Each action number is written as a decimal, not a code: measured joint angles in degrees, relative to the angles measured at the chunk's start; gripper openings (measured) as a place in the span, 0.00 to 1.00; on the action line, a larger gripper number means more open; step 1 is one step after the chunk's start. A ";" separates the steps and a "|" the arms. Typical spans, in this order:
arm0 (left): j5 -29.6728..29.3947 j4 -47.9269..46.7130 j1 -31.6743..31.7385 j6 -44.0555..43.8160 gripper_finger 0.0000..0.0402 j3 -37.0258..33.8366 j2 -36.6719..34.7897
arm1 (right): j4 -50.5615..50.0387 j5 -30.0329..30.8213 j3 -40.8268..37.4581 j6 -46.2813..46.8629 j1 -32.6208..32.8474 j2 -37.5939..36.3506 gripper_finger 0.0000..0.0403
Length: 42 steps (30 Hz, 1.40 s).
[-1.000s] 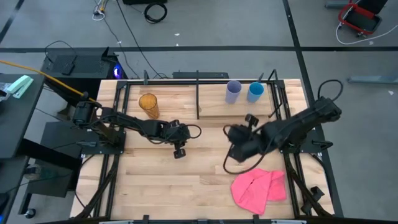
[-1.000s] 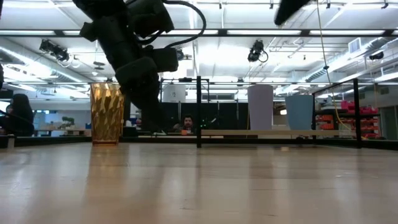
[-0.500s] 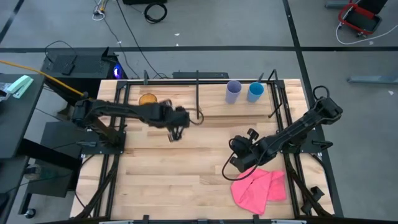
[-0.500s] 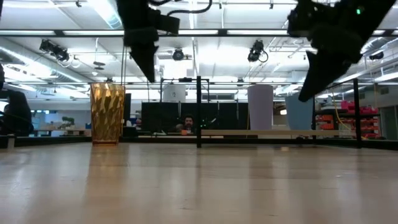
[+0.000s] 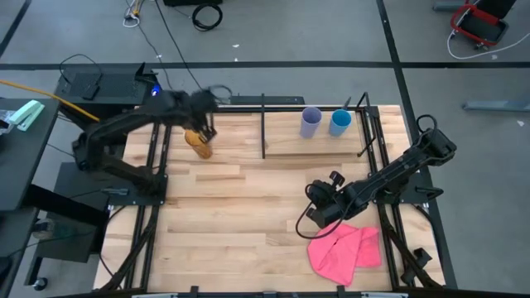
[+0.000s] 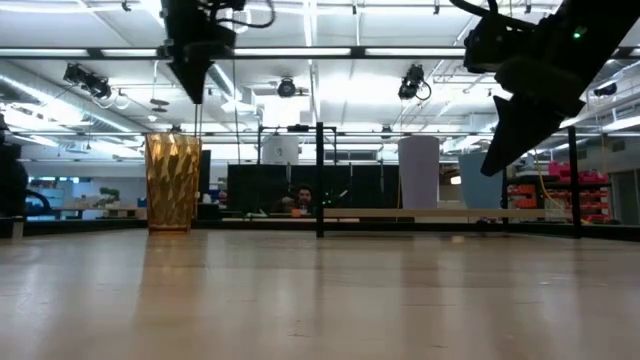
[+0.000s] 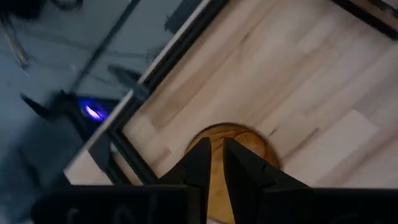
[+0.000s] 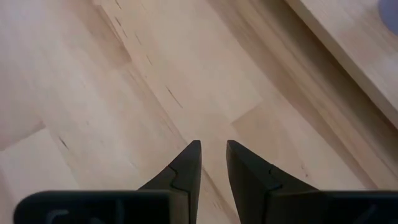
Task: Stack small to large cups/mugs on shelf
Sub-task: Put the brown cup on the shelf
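The amber ribbed tumbler [image 5: 199,144] [image 6: 172,183] stands upright on its base on the tabletop at the far left, outside the shelf [image 5: 308,146]. My left gripper [image 5: 204,124] [image 7: 216,146] hangs above the tumbler's mouth [image 7: 252,144], fingers narrowly apart, pointing steeply down and touching nothing. The lavender cup [image 5: 310,122] [image 6: 419,172] and the bright blue cup [image 5: 340,122] stand side by side on the shelf board. My right gripper [image 5: 319,217] [image 8: 212,146] hovers over bare table near the right side, slightly open with nothing between its fingers.
A pink cloth [image 5: 345,248] lies crumpled at the near right, just nearward of my right gripper. Black upright posts [image 5: 264,124] and rods frame the shelf. The table's middle and near left [image 5: 215,232] are bare wood. People show in the room beyond the table.
My left gripper has risen from the table's middle and swung toward the far left edge, ending over the amber tumbler and tipping more steeply downward. My right gripper has come down toward the table beside the pink cloth, then kept still. The cups have not moved.
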 joint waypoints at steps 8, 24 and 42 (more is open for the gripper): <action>18.31 -1.60 18.25 4.38 0.10 -0.22 -2.11 | 1.00 -0.02 0.00 -0.42 0.02 0.00 0.21; 22.62 -1.58 23.98 11.30 0.23 -3.47 4.26 | 1.42 -0.02 0.00 -0.44 0.02 0.00 0.21; 22.87 3.91 27.37 14.19 0.23 -11.04 4.78 | 1.51 0.07 0.02 -1.44 0.02 0.00 0.21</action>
